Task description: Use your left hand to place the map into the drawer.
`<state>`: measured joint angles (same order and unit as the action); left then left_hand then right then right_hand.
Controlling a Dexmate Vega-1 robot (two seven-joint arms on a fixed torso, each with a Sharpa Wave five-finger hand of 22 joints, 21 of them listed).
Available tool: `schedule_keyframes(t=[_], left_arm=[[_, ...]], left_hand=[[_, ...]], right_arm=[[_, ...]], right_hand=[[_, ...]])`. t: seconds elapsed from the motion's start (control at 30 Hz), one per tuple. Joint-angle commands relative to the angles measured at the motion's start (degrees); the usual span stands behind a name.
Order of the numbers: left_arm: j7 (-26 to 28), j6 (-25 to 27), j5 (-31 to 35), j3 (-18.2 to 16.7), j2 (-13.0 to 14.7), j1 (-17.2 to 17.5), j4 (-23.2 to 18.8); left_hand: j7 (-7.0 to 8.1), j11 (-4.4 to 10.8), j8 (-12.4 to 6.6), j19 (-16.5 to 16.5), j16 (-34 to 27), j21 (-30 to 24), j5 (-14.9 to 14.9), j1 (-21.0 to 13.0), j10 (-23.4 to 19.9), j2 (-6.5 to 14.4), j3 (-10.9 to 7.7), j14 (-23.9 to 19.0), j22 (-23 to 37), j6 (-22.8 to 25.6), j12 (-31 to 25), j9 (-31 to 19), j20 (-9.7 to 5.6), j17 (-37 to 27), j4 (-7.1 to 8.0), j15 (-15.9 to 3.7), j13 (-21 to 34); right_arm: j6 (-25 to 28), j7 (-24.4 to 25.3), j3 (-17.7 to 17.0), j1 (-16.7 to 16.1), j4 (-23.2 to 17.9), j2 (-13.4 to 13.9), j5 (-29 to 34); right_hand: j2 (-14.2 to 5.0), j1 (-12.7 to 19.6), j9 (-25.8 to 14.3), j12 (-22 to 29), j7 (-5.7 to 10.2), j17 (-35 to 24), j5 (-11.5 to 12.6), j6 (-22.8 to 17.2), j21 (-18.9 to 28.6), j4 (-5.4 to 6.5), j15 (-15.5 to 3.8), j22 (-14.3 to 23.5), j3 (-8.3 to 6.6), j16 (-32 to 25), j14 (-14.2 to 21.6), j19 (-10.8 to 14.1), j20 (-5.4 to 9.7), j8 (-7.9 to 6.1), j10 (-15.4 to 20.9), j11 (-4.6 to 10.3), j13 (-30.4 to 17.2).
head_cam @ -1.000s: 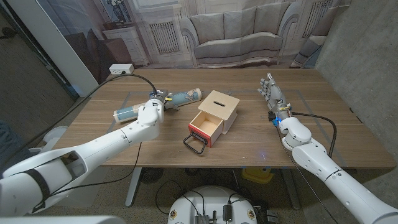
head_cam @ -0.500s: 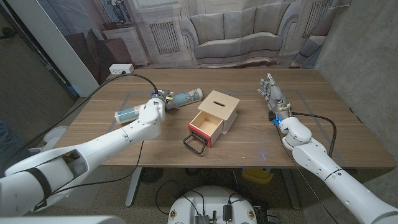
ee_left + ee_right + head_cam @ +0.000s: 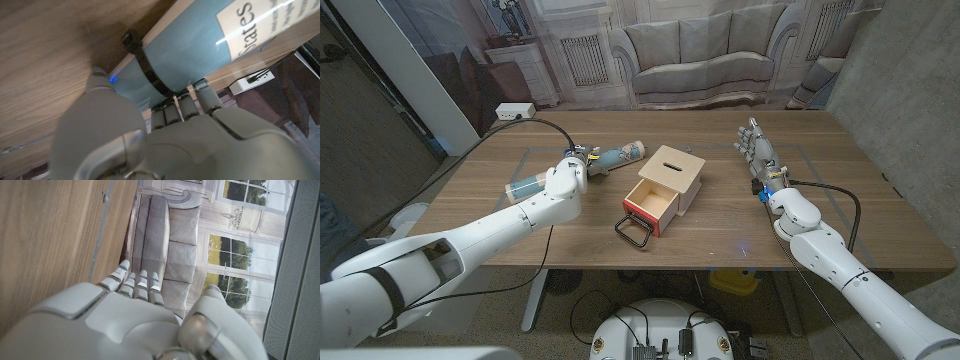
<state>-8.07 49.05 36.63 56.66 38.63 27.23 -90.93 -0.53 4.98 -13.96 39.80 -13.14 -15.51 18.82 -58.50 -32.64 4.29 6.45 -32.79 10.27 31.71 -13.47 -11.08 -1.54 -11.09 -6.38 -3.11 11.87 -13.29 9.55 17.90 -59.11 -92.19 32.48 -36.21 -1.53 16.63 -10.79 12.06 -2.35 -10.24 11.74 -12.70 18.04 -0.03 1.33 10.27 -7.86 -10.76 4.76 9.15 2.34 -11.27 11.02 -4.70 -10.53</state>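
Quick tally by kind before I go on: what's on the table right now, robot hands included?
Rolled map, light blue, under the left hand: 1
Wooden drawer box, drawer pulled open, black handle: 1
Robot hands, left hand and right hand: 2
White power socket box: 1
Total: 5

Rolled blue map point(image 3: 582, 167) (black-banded) lies beside open wooden drawer point(image 3: 654, 203).

Left arm: extended from the lower left corner across the table, left hand point(image 3: 570, 172) set over the rolled map point(image 3: 578, 166), fingers point(image 3: 186, 106) laid against the roll; a firm grip cannot be confirmed. Right arm: extended from the lower right corner, right hand point(image 3: 761, 155) held upright, fingers point(image 3: 134, 284) straight and parted, nothing held
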Motion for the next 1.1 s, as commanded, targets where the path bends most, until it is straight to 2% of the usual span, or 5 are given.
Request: schedule_keyframes(t=[0.03, 0.17, 0.57, 0.8, 1.1], left_arm=[[-0.7, 1.4, -1.1, 1.2, -0.4, -0.7, 0.7], [-0.5, 1.3, -1.3, 1.4, -0.2, -0.9, 0.4], [-0.3, 2.6, -1.3, 1.2, 0.6, -1.1, -2.1], [0.3, 3.5, -1.5, 0.8, 0.7, -0.8, -2.8], [1.4, 4.1, -2.4, 0.2, 0.8, -0.5, -3.3]], left_hand=[[-0.25, -0.01, -0.37, 1.1, -0.5, -0.5, -0.9, -8.5, -2.0, 3.9, -3.67, -2.3, 0.2, 1.7, -0.5, -0.4, -0.21, -0.1, -2.76, -3.35, 0.4], [-0.33, 0.19, -0.78, 3.0, -0.6, -1.1, -1.7, -10.6, -3.5, 4.4, -4.59, -4.0, 0.2, 3.4, -0.7, -0.5, -1.1, -0.1, -2.82, -4.1, 0.5], [0.63, 0.78, -1.8, 5.6, -1.0, -1.9, -3.6, -13.6, -7.9, 4.8, -6.15, -8.6, 0.3, 7.7, -1.3, -0.7, -1.53, -0.2, -2.34, -5.27, 0.6], [0.71, 1.7, -2.48, 9.4, -1.6, -3.3, -5.1, -15.0, -11.5, 4.7, -7.12, -13.2, 0.3, 10.9, -2.0, -0.9, -2.83, 0.0, -1.85, -7.21, 1.0], [0.64, 2.53, -3.52, 13.8, -1.9, -4.7, -6.4, -16.5, -15.6, 4.7, -8.2, -18.3, 0.1, 15.0, -2.5, -1.1, -3.77, 0.2, -1.67, -8.37, 1.3]], right_arm=[[0.2, -0.1, 0.2, 0.0, -0.2, 0.4, 0.3], [0.4, 0.1, 0.0, -0.3, -0.6, 0.4, 0.0], [-0.4, -0.4, -0.1, -0.6, -0.5, 0.4, -0.1], [-0.6, -0.5, -0.2, -0.6, -0.6, 0.5, 0.0], [-0.4, -0.5, -0.1, -0.5, -0.7, 0.4, -0.1]], right_hand=[[-0.28, 0.0, -0.1, -0.1, -0.08, -0.2, -0.3, -0.4, -0.2, -0.37, 0.02, 0.1, -0.09, 0.2, -0.1, 0.6, 0.55, 0.12, -0.3, -0.36, -0.1], [-0.28, 0.0, -0.1, -0.2, -0.06, -0.2, -0.3, -0.3, -0.3, -0.38, 0.1, 0.1, -0.07, 0.2, -0.2, 0.4, 0.57, 0.14, -0.4, -0.5, -0.1], [-0.31, -0.1, -0.1, -0.2, -0.05, -0.2, -0.3, -0.2, -0.6, -0.4, 0.16, 0.1, 0.02, 0.2, -0.2, 0.4, 0.53, 0.17, -0.5, -0.41, -0.1], [-0.33, -0.1, -0.1, -0.1, -0.07, -0.2, -0.3, -0.2, -0.7, -0.42, 0.13, 0.1, 0.06, 0.2, -0.3, 0.5, 0.54, 0.18, -0.4, -0.42, -0.1], [-0.35, -0.1, -0.1, -0.1, -0.08, -0.2, -0.3, -0.2, -0.9, -0.47, 0.15, 0.1, 0.1, 0.2, -0.2, 0.5, 0.54, 0.16, -0.5, -0.44, -0.1]])
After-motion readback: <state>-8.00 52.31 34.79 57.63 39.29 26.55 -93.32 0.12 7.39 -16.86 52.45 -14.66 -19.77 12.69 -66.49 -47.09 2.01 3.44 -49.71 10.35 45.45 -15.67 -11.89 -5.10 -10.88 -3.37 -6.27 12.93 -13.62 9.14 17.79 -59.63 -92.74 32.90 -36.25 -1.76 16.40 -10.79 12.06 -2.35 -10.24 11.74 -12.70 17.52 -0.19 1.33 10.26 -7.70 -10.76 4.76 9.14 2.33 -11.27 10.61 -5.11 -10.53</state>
